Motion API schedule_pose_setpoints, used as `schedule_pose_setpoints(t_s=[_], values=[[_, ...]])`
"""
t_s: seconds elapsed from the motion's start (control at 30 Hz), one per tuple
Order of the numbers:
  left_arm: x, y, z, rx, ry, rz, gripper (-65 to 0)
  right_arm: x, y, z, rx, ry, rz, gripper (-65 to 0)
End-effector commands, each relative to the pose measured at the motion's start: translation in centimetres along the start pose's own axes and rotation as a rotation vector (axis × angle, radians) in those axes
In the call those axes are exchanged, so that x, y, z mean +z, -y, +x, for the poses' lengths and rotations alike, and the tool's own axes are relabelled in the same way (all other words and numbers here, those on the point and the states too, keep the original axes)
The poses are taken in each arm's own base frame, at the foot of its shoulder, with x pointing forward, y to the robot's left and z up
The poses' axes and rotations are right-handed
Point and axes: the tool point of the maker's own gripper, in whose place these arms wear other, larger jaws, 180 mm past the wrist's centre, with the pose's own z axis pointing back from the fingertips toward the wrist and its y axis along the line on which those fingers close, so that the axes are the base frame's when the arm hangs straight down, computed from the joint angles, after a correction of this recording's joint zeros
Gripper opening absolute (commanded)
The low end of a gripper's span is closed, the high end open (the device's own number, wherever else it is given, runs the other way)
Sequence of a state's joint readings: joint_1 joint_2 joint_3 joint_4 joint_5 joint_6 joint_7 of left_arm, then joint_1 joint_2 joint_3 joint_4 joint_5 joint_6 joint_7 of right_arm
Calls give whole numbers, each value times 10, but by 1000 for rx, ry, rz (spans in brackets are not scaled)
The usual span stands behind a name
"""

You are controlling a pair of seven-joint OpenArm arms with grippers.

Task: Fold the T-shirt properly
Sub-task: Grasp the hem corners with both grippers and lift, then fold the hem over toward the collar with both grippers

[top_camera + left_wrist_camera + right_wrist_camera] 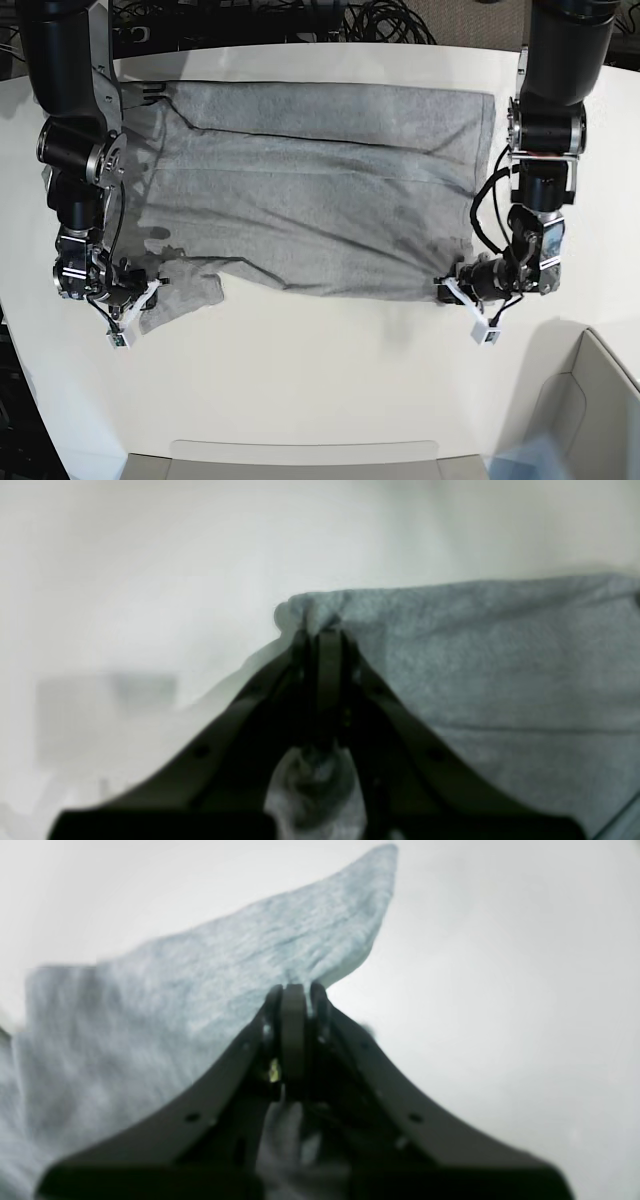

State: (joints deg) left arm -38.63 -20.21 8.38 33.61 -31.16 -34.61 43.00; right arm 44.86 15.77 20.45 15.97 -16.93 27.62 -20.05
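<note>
Nearest the base camera, the left gripper (452, 291) clamps the near hem corner of the T-shirt (320, 190), and the right gripper (140, 296) is clenched on the near sleeve's edge by the shoulder. Beyond them the T-shirt lies spread on the white table (320, 380), plain side up, reaching the far edge. The grasp step looks complete; next both held parts likely need lifting together and carrying toward the shirt's far edge.

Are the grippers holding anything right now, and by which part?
Both are shut on the T-shirt: the left gripper pinches a corner of its edge, and the right gripper pinches the edge of a pointed flap.
</note>
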Motion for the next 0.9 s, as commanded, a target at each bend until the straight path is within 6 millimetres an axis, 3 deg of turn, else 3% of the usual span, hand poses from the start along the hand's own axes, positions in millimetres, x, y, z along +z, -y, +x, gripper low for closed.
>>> schedule_pose_setpoints(t_s=[0.0, 0.07, 0.17, 0.3, 0.53, 0.7, 0.87], values=[[18, -5, 32, -34, 76, 15, -650, 17, 16, 49, 23, 106, -34, -650], [29, -1, 43, -70, 108, 18, -650, 27, 20, 66, 62, 117, -64, -650], [39, 1, 49, -75, 116, 52, -650, 37, 9, 92, 121, 143, -67, -650], [48, 5, 50, -83, 126, 88, -650, 51, 1, 106, 200, 115, -61, -650], [66, 10, 33, -160, 81, 112, -650, 66, -7, 84, 277, 95, -131, -650], [82, -3, 11, -110, 62, 139, -650, 83, -5, 62, 317, 62, -199, -650], [94, 5, -6, -155, 33, 150, -650, 99, -5, 36, 351, 16, -254, -650]])
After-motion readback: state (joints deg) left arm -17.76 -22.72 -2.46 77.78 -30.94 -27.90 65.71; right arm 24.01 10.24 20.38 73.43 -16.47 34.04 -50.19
